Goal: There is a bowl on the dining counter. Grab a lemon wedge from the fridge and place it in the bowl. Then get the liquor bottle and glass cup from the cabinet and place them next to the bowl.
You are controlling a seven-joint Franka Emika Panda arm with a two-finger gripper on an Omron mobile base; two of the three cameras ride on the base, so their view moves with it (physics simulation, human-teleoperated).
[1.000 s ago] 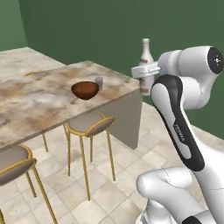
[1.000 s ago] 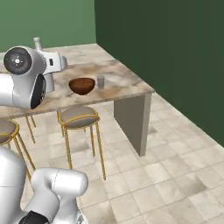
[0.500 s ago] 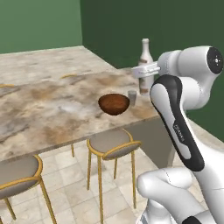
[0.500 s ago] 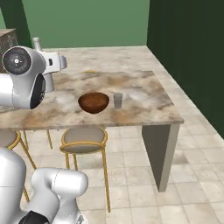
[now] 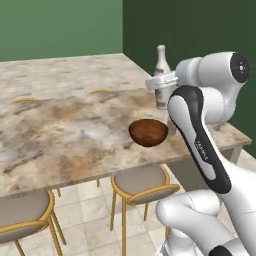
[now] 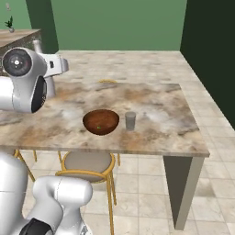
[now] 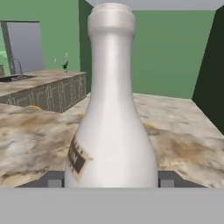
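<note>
Broad beige-brown marbled stone dining counter (image 6: 151, 114) on a grey base, taken here as the landmark, with round gold-legged stools (image 6: 87, 167) tucked under its near edge. On its top, toward the near edge, a shallow round reddish-brown bowl (image 6: 101, 121) with a tiny green speck inside, too small to identify with certainty, possibly the lemon wedge. Just beside the bowl, apart from it, on the side toward the counter's free end, a small greyish translucent glass cup (image 6: 131, 120), upright. Above the counter, not resting on it, a slim pale liquor bottle (image 7: 111, 118) with a narrow neck and a brownish label band, upright, clamped around the middle of its height by the white arm's two-finger gripper (image 5: 161, 85); dark fingertips (image 7: 54, 179) pressed to either side of the widest part in the hand view, jaws spread fairly wide around the glass. By judgement: bottle likely rigid, smooth and slippery, breakable, top-heavy through the long neck, so a hold on the fat body suits better than one on the neck. Next step by judgement: carrying the bottle forward to bare stone near the bowl, then lowering it, clear of the cup, base flat before release; risk of tipping if let go tilted.
</note>
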